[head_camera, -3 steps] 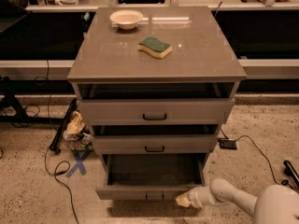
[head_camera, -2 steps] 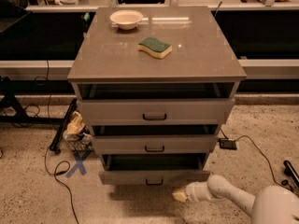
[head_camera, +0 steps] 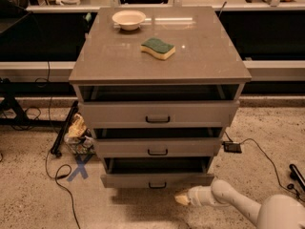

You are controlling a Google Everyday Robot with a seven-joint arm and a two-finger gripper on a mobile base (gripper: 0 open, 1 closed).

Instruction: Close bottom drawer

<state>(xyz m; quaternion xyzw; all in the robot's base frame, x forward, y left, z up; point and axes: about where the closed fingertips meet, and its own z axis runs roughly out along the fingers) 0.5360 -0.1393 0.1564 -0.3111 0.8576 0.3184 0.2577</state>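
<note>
The bottom drawer point(head_camera: 157, 179) is the lowest of the grey cabinet's point(head_camera: 159, 56) three drawers, with a flat grey front and a small black bar handle point(head_camera: 157, 185). It stands out only a little, with a dark gap above its front. My gripper point(head_camera: 182, 198) is low near the floor, just below and to the right of the drawer's front, at the end of my white arm point(head_camera: 228, 199), which comes in from the lower right. I cannot tell if it touches the front.
The top drawer point(head_camera: 158, 113) and middle drawer point(head_camera: 157, 147) also stand slightly out. A bowl point(head_camera: 128, 19) and a sponge point(head_camera: 158, 47) lie on the cabinet top. Cables, a blue tape cross point(head_camera: 80, 168) and crumpled bags point(head_camera: 76, 130) lie at left; a black box point(head_camera: 232, 147) at right.
The bottom drawer has slid back from wide open to nearly shut. My gripper has moved a little left and toward the cabinet with it.
</note>
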